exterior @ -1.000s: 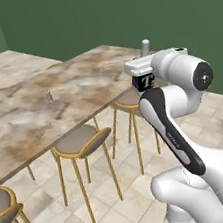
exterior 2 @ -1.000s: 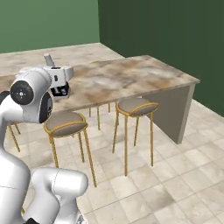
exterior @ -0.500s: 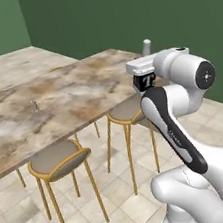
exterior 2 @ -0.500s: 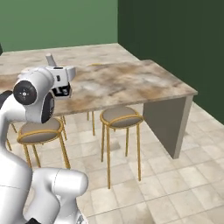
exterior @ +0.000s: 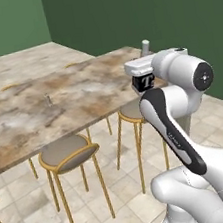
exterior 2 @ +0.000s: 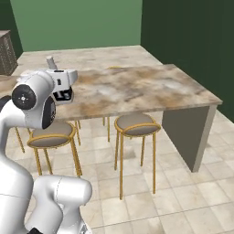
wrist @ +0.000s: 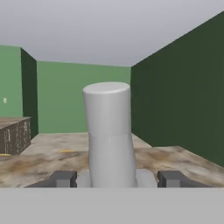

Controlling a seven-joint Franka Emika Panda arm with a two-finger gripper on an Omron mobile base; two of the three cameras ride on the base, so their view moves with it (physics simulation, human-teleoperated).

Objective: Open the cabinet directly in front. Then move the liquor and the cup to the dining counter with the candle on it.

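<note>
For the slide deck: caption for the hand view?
Gripper closed around a pale grey bottle, held upright short of the marble dining counter.

The white Franka arm with dark joints stood folded upright over its base, elbow bent high and forearm level. Its two-finger gripper [wrist: 117,178] pointed toward the far side, dark fingertips [wrist: 64,178] set wide apart on either side of a pale grey bottle-shaped object [wrist: 108,135].
</note>
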